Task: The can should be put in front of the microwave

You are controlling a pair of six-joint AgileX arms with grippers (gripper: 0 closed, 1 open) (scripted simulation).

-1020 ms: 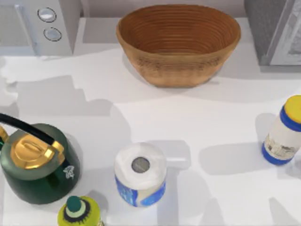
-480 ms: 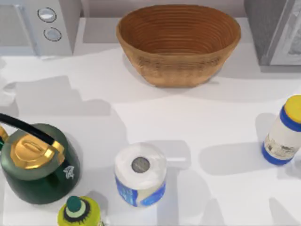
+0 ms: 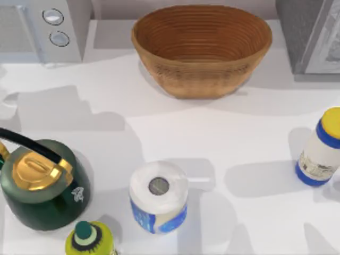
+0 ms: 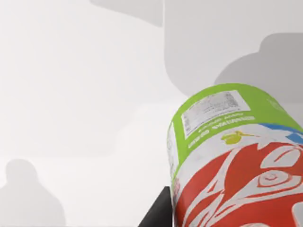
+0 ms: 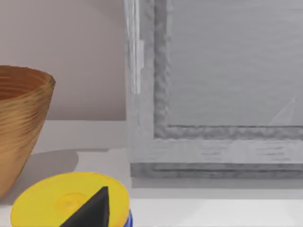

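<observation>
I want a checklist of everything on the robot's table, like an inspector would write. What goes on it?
Surface: white table, with soft shadows across it.
Job's things: can seen close in the left wrist view, above the white surface; microwave at the back left corner.
Clutter: wicker basket at the back middle; green kettle front left; paper roll front middle; yellow-capped jar at the right edge; yellow-green bottle at the front edge.
Grippers: left gripper's dark finger beside the can; right gripper's dark fingertip over the jar's cap.
Cables: nothing seen.
Surroundings: darker grey appliance at the back right; plain wall behind.
</observation>
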